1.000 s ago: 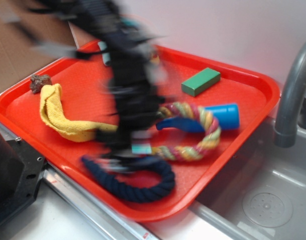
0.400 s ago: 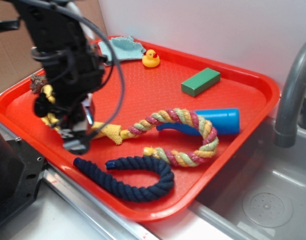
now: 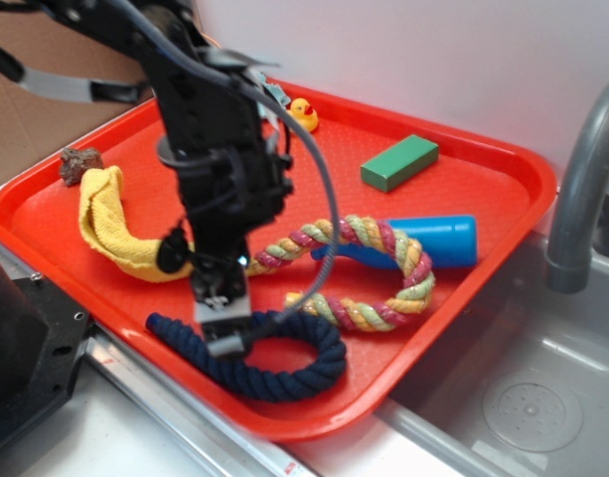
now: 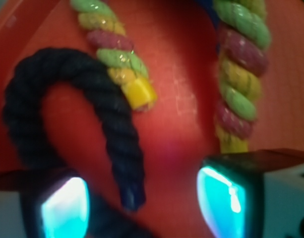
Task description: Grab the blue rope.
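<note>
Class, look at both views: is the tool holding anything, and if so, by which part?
Nothing is held. The tool is open, with one end of the blue rope lying between its fingers, not yet gripped.

No legible text, label, brand, number or sign appears in either view. Nothing on or around the red tray (image 3: 503,214) carries readable marking.

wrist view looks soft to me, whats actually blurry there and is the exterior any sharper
Wrist view: soft overall, the two fingers at the bottom edge most blurred, their pads glowing cyan; the blue rope and pastel rope still show their twist. Exterior view: much sharper, the tray, green block and rubber duck crisp, only the arm's upper left part slightly smeared.
</note>
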`<state>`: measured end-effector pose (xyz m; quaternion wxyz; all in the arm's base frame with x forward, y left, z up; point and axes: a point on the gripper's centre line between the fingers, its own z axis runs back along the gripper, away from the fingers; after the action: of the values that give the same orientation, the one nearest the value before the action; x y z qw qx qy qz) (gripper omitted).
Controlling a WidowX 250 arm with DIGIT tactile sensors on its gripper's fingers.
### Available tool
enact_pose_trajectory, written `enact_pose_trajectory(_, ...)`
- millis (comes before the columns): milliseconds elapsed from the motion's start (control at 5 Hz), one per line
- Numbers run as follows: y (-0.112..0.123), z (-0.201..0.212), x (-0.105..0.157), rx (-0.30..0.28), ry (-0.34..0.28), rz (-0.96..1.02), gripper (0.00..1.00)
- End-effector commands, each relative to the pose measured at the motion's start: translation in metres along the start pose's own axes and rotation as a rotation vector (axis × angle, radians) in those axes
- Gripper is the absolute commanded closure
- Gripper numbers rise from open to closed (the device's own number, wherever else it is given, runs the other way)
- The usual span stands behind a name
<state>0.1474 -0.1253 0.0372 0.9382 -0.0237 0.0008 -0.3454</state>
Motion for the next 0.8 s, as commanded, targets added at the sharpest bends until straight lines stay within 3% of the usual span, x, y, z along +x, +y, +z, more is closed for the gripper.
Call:
enact_pose_trajectory(0,-0.013,-0.016,0.003,-0.069,-0.036,0.025,0.00)
enact_pose_trajectory(200,-0.013,-0.028,0.013,-0.107,-0.037,0.007,0.00)
enact_pose_trajectory(400,-0.013,-0.027,0.015,-0.118,-0.023,0.006,1.00)
enact_pose_trajectory(600,-0.012,-0.017,0.013,-0.108,-0.007,0.020,1.00)
